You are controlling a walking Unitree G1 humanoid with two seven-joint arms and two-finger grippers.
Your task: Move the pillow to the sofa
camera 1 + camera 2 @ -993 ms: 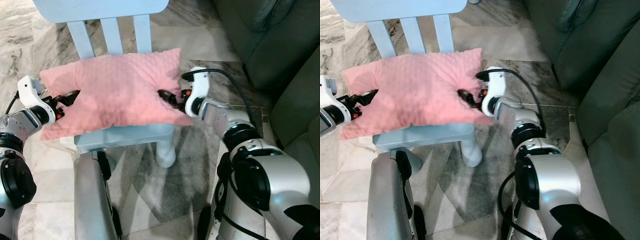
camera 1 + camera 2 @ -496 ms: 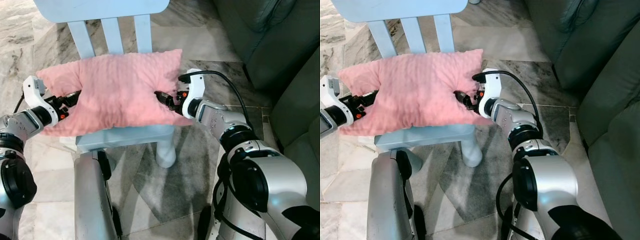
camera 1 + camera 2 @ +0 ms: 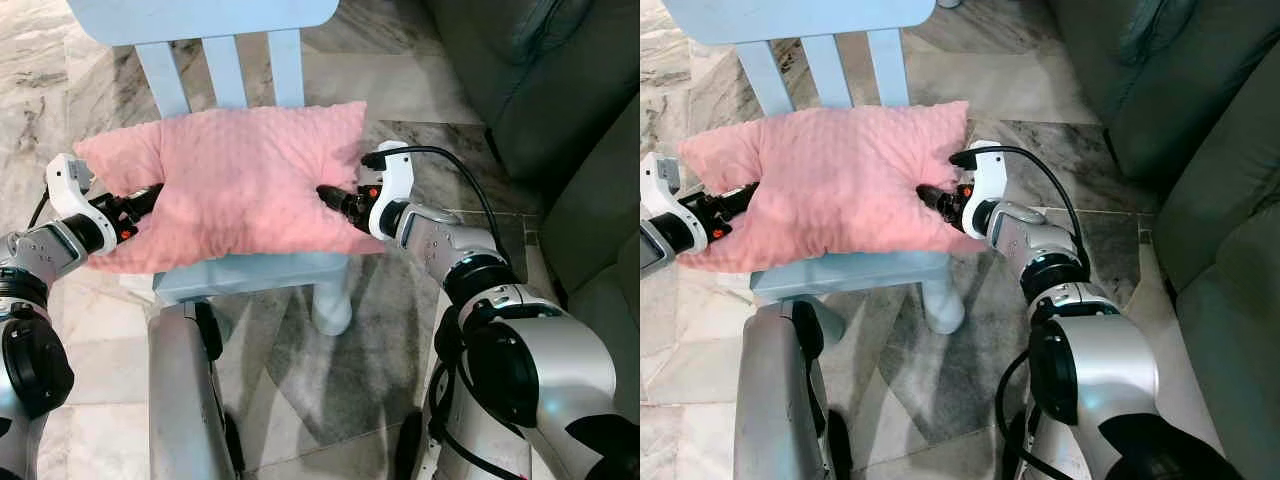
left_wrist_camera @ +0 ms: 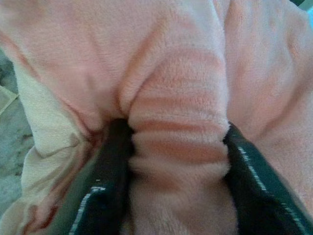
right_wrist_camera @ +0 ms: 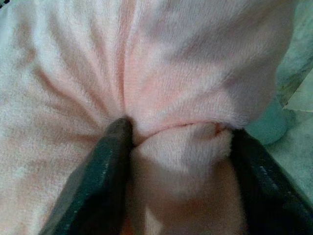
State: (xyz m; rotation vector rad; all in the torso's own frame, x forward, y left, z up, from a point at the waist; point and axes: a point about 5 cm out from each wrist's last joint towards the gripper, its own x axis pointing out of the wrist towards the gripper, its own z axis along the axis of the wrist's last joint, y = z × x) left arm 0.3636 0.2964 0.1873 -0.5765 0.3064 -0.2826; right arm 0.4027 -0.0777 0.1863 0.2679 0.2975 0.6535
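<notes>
Pillow shifted slightly; pinched between left tool, right tool.

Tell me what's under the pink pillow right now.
The pillow lies on the light blue chair, pinched by the left gripper and right gripper. The seat's front edge and one leg show; the rest of the seat is covered.

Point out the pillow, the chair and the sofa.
pillow (image 3: 240,180), left eye view, middle of its pink top.
chair (image 3: 255,270), left eye view, front edge of seat.
sofa (image 3: 540,80), left eye view, green side.
</notes>
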